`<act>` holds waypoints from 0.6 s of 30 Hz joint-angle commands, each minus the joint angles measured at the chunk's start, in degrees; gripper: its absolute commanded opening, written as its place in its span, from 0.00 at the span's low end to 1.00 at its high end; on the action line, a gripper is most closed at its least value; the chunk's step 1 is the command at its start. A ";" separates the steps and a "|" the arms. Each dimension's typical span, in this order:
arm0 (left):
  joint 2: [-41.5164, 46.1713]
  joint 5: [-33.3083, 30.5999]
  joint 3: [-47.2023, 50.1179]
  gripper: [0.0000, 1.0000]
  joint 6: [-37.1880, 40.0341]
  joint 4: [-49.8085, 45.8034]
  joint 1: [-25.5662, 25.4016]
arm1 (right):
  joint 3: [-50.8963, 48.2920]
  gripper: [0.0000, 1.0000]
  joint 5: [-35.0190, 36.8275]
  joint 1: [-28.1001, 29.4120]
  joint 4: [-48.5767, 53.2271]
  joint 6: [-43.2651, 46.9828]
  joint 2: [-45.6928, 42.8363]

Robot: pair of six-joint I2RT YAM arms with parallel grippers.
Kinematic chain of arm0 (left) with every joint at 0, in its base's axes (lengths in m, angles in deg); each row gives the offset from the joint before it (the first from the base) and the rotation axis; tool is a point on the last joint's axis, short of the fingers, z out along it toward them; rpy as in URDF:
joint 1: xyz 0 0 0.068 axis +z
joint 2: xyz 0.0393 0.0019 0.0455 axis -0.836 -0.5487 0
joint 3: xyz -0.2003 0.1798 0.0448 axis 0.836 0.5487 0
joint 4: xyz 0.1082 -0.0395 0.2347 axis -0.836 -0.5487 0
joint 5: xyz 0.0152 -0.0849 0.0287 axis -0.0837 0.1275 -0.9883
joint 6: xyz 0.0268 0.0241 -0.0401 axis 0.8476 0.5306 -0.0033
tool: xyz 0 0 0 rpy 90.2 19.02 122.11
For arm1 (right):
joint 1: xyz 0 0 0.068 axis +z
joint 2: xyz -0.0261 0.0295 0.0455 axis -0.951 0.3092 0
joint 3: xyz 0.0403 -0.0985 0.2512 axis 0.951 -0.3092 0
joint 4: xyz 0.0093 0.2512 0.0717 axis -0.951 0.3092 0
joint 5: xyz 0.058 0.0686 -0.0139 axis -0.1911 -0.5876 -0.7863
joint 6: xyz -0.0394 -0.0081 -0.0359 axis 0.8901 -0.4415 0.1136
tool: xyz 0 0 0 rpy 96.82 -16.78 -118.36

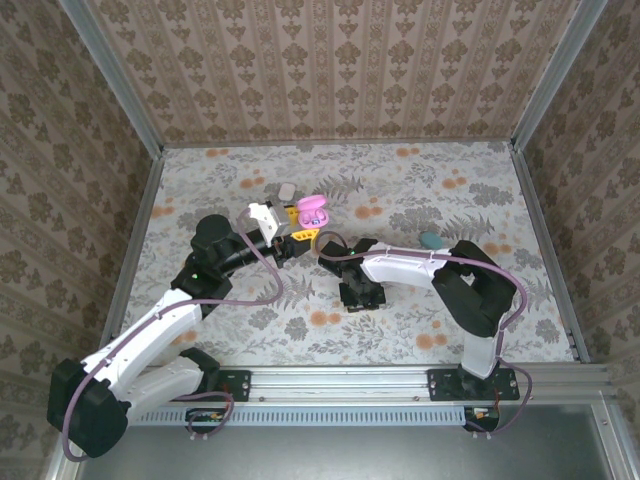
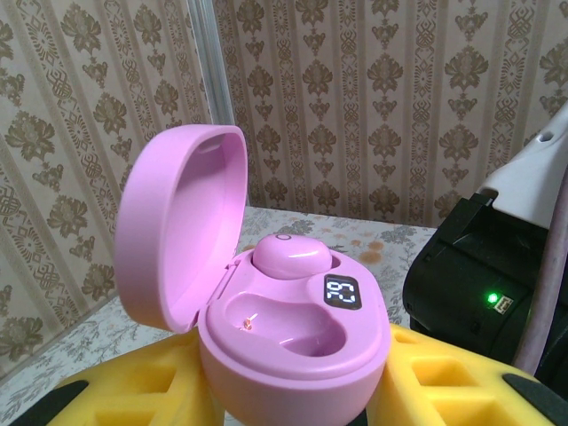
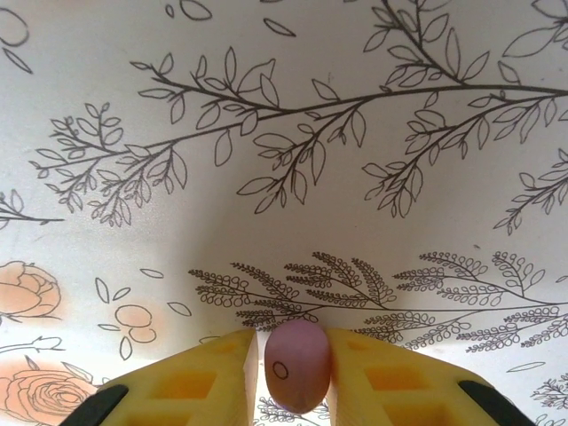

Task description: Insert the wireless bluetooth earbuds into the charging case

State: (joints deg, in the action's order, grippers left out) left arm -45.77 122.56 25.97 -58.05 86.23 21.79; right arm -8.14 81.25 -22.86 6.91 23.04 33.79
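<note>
1. Viewing through the left wrist camera, I see the left tool (image 2: pixel 293 404) closed on the pink pebble-shaped plastic charging case (image 2: pixel 297 342), with a yellow finger (image 2: pixel 146 395) at each side of its base.
2. The hinged lid (image 2: pixel 177 222) of the case stands open, tilted up to the left.
3. One pink bean-sized plastic earbud (image 2: pixel 288 257) sits in the far socket. The near socket (image 2: pixel 284 324) is vacant. A lit digital display (image 2: pixel 343 293) shows just right of the seated bud.
4. On the right wrist camera, the right tool (image 3: pixel 296 377) is closing on a second pink earbud (image 3: pixel 297 359). A gap still shows between the left yellow pad and its side. The floral-print surface (image 3: pixel 284 133) lies behind it.
5. On the top camera, the left tool (image 1: pixel 303 228) holds the case (image 1: pixel 312 210) near mid-surface. The right tool (image 1: pixel 362 307) is just beside it, nearer the bases.
6. A white pebble-shaped case (image 1: pixel 285 190) lies just beyond the pink one. A teal pebble-shaped case (image 1: pixel 430 240) lies by the right arm.
</note>
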 commanded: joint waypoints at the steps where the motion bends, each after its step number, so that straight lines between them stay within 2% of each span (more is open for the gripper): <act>1: -0.28 0.85 -1.59 0.41 0.67 1.74 0.05 | 0.43 0.25 1.75 -0.21 0.95 0.95 1.02; 11: -0.66 1.00 -1.88 0.41 0.48 1.76 0.05 | -0.19 0.20 2.62 -0.76 0.58 2.06 -0.32; 18: -3.07 0.21 -2.63 0.41 0.33 1.66 0.05 | -3.84 0.20 3.10 -3.20 -1.89 1.57 -10.96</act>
State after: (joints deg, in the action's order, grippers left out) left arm -47.98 122.56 25.64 -58.05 86.25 21.79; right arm -10.98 82.45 -24.77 5.64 24.26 28.57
